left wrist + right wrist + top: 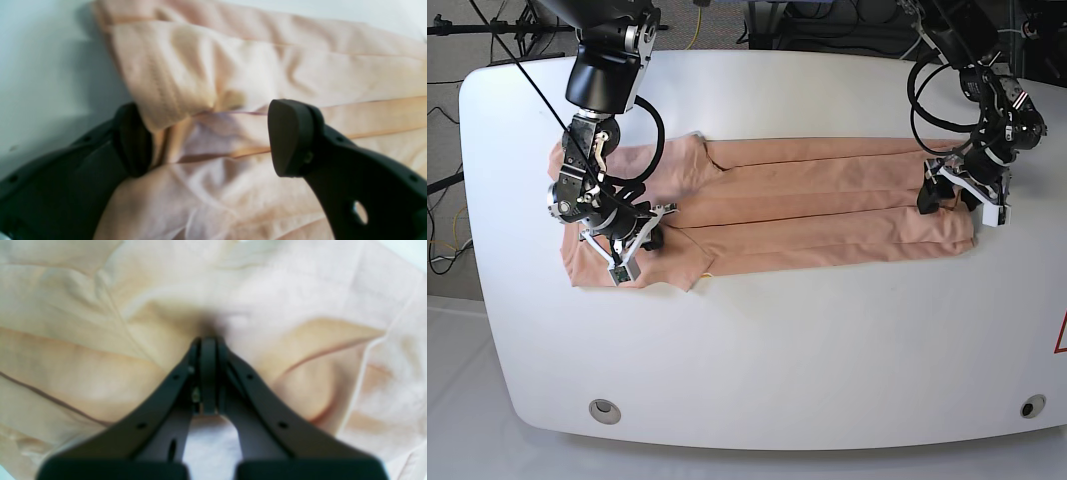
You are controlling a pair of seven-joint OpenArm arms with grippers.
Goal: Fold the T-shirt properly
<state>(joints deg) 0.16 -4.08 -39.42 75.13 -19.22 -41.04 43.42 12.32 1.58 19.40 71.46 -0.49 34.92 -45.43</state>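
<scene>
The T-shirt is lying across the middle of the white table, stretched out as a long peach band with its sides folded in, so that several lengthwise creases are running from one end to the other. In the base view the wider, sleeved end is sitting on the left and the narrower end on the right. The right gripper is resting over that wider left end, low against the cloth; in its own wrist view its jaws are pressed tightly together, with the tips meeting the wrinkled fabric at a small dark dimple, though whether any cloth is caught between them cannot be told. The left gripper is hanging over the far right end of the shirt, near its short edge. In the left wrist view its fingers are standing spread wide apart, one pad sitting above the folded layers and the other at the shirt's edge beside the bare table, with a rolled, stitched hem bulging up between them. Nothing is being pinched there. Black cables are looping above the left arm at the back of the table.
</scene>
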